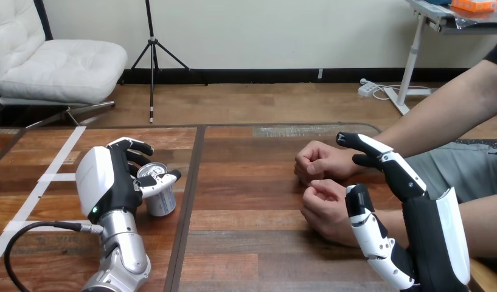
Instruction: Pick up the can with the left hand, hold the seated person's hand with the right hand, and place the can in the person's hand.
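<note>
Right hand (425, 231) rises at the worktop's (252, 237) near right corner, fingers curved and thumb apart, flanking the person's nearer hand (325, 204) with no clasp visible. Toward the near left corner, the left hand (109, 179) is curled round the upright silver can (159, 193), its print too small to read.

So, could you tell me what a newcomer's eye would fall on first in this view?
Probably the robot's black-and-white left hand at the left of the wooden table, its fingers and thumb curled round a small silver metal can. Next come the person's two clenched hands, resting side by side on the table right of centre, with the robot's right hand open right beside their wrists, fingers curved.
</note>
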Robot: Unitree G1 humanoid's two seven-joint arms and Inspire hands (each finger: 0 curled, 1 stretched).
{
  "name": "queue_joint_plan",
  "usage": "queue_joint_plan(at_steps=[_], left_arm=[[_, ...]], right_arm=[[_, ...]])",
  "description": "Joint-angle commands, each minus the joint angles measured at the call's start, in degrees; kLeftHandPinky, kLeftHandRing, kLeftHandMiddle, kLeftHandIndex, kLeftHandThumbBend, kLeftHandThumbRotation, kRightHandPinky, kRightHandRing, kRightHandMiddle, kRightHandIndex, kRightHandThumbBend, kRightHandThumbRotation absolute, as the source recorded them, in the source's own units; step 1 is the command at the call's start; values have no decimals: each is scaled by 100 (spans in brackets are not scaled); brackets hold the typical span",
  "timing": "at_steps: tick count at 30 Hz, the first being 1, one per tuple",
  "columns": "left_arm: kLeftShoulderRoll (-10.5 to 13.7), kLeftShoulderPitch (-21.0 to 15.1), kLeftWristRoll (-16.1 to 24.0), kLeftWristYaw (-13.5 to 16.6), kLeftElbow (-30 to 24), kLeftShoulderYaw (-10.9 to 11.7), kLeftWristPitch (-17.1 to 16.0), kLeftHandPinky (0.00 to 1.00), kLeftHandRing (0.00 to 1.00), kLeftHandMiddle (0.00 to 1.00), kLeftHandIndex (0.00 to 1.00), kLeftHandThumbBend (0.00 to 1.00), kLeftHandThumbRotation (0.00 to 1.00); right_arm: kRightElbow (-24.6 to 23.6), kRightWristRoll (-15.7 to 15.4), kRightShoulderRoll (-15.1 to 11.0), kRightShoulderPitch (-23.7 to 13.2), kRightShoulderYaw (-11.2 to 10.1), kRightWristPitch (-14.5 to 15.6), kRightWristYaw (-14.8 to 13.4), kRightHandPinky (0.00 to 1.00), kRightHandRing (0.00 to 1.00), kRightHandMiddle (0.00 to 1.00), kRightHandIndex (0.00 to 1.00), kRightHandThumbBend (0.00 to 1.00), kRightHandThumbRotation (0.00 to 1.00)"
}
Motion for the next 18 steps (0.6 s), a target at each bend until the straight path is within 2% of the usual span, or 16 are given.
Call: queue_joint_plan(at_steps=[1,18], left_arm=[[53,-279,29,137,-113,45,-253,45,46,49,53,68,0],[56,-285,45,206,-199,38,-478,41,45,50,53,67,0]], right_arm=[[-131,74,4,-271,14,-8,-34,75,81,79,78,29,71],[-148,-37,32,-275,18,48,-73,74,81,79,78,30,70]])
